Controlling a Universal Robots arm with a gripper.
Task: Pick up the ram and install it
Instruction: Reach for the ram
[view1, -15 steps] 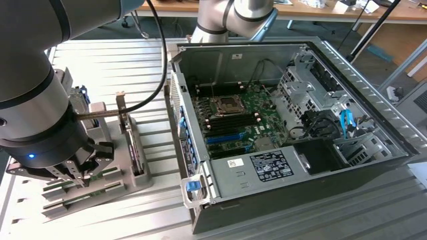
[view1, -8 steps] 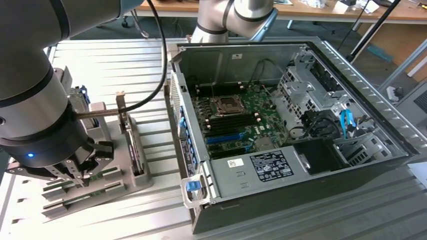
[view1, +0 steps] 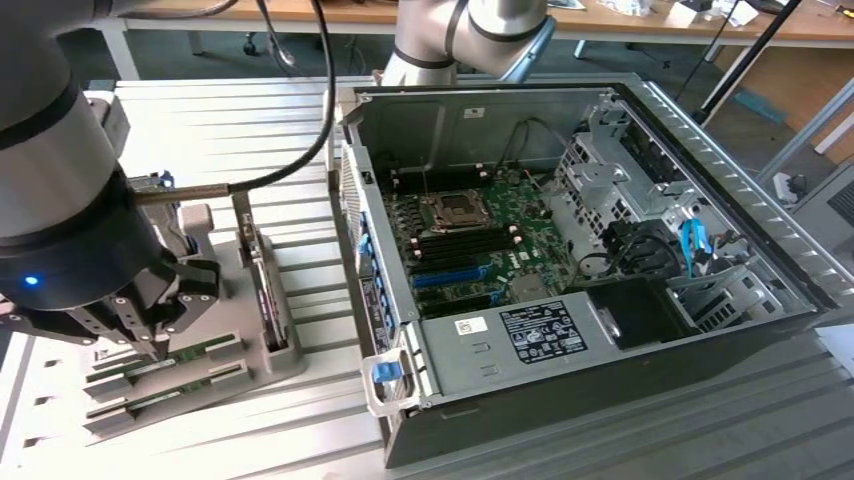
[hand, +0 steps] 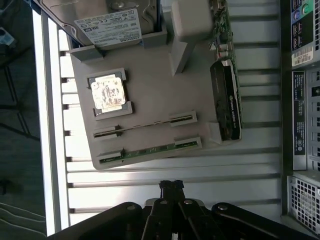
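Two ram sticks stand on edge in the slots of a grey holder plate (hand: 150, 95): one thin and dark (hand: 145, 125), the other green (hand: 150, 150). They appear as green strips (view1: 187, 385) at the exterior view's lower left. My gripper (hand: 171, 187) is shut with nothing between its fingers. It hangs over the slatted table just off the plate's edge, nearest the green stick and not touching it. In the exterior view the gripper (view1: 150, 342) sits low above the holder's near end.
The plate also carries a square silver processor (hand: 106, 93), a dark expansion card (hand: 226, 100) and a hard drive (hand: 112, 22). An open computer case (view1: 694, 130) with its motherboard (view1: 467, 240) lies at the exterior view's right on the slatted white table (view1: 267, 120).
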